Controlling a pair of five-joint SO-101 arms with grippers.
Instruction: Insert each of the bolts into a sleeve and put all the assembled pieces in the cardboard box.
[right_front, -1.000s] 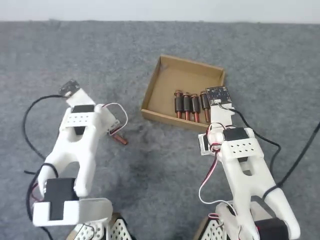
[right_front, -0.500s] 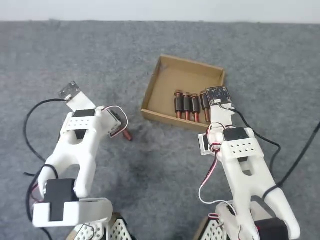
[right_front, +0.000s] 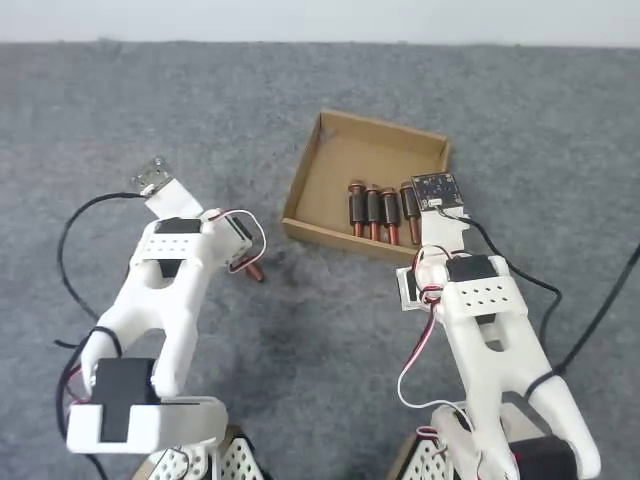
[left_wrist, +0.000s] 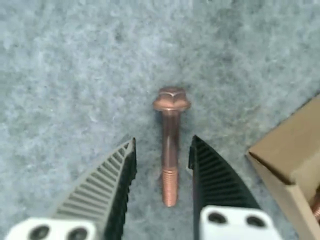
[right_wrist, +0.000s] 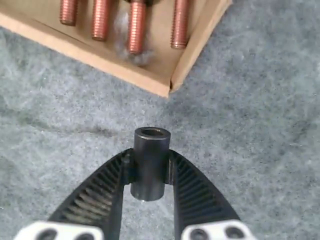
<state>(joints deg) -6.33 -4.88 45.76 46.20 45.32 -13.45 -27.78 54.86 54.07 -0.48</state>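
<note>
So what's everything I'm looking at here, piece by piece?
Cardboard box: one, brown, open-topped, on the carpet ahead of the right arm.
Assembled pieces: four, copper bolts in dark sleeves, side by side in the box.
Loose bolt: one, copper, lying on the carpet between the left gripper's fingers.
Sleeve: one, black, held in the right gripper, near a box corner.
Carpet: grey, covering the table.
Left arm and right arm: two, white, side by side.
Left gripper: open, straddling the loose bolt.
Right gripper: shut on the sleeve.
</note>
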